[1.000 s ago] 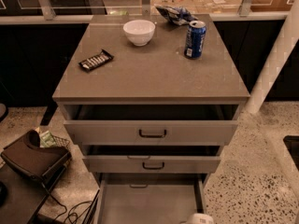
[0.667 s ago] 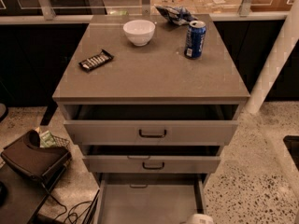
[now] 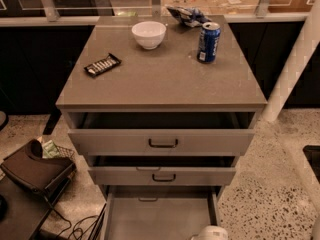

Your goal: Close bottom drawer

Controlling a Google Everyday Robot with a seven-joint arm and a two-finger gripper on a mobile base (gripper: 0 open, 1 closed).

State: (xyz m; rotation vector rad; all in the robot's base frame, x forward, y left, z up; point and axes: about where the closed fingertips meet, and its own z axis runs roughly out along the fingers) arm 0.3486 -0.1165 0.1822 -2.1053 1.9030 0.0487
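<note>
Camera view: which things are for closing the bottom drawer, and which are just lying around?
For the job:
bottom drawer, pulled far out
gripper, at the picture's bottom edge, over the drawer's right side

Just lying about, all on the cabinet top:
bowl
can
snack bar
snack bag

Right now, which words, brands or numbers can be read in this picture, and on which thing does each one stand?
No text can be read here.
Print on the can: blurred.
Light marks on the bar wrapper: unreadable.
Print on the bag: unreadable.
The bottom drawer: no label.
The gripper, at the lower edge over that drawer: no marking seen.
</note>
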